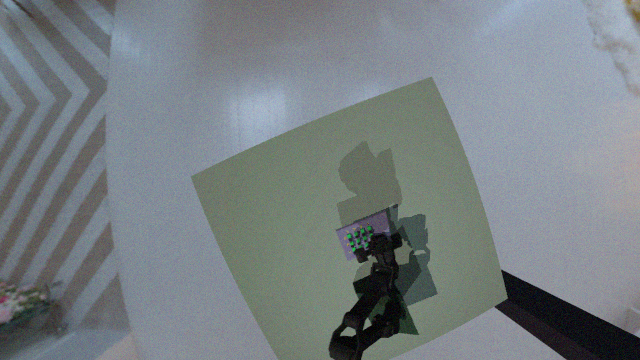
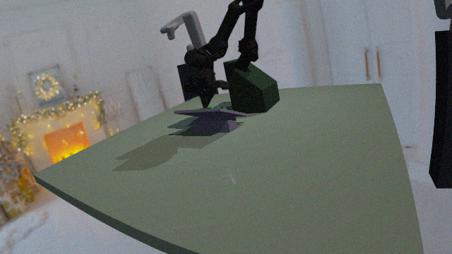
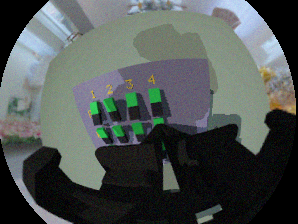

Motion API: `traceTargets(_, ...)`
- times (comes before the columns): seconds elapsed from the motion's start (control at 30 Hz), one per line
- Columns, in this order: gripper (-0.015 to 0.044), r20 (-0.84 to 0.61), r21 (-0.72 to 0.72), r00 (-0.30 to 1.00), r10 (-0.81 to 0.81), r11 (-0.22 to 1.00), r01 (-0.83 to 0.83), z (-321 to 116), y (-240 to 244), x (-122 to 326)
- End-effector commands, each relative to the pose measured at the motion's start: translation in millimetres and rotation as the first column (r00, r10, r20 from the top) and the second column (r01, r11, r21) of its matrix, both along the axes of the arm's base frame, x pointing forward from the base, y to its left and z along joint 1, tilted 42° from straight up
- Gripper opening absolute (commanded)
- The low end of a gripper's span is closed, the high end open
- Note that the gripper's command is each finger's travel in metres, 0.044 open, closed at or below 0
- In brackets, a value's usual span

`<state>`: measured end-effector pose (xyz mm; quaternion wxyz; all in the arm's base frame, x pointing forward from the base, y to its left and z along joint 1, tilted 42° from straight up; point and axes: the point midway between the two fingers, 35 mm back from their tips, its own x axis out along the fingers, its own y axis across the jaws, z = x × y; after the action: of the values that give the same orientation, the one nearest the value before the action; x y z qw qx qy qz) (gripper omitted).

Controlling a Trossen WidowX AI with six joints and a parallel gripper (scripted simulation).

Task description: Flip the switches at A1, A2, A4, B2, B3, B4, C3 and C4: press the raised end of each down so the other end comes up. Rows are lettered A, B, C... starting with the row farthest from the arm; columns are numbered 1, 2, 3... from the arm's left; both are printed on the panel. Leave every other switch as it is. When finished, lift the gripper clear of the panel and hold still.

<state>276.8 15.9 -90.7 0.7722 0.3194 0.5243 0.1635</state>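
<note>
The purple switch panel (image 1: 381, 219) (image 2: 226, 112) (image 3: 186, 80) stands raised above the table. In the wrist view, row A shows whole: A1 (image 3: 96, 112), A2 (image 3: 112, 109), A3 (image 3: 132, 105) and A4 (image 3: 156, 102), each with a green far part and a dark near part. In row B, B1 (image 3: 103, 134), B2 (image 3: 120, 133) and B3 (image 3: 138, 130) show; B4 (image 3: 158, 121) is partly covered by the fingertips. Row C is mostly hidden behind the gripper. My gripper (image 2: 205, 106) (image 3: 160, 127) is shut and empty, its tips low at the column 4 side; contact cannot be told.
The panel stands on the green table (image 1: 280, 200) (image 2: 300, 159). A dark green block (image 2: 252, 88) stands behind the panel in the exterior view, near the arm. Shadows of the arm and panel fall on the table. A grey arm-like fixture (image 2: 194, 26) shows further back.
</note>
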Motion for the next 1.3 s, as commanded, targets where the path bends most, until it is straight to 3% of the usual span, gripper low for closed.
traceTargets(0.0,0.0000,0.010,-0.004,1.000,-0.006,1.000,0.006,15,-15,-8)
traceTargets(0.27,0.0000,0.021,-0.005,1.000,-0.020,1.000,0.020,42,-36,-26)
traceTargets(0.53,0.0000,0.018,-0.002,1.000,-0.020,1.000,0.020,50,0,-60)
traceTargets(1.27,0.0000,0.000,0.003,1.000,-0.002,1.000,0.002,18,28,-40)
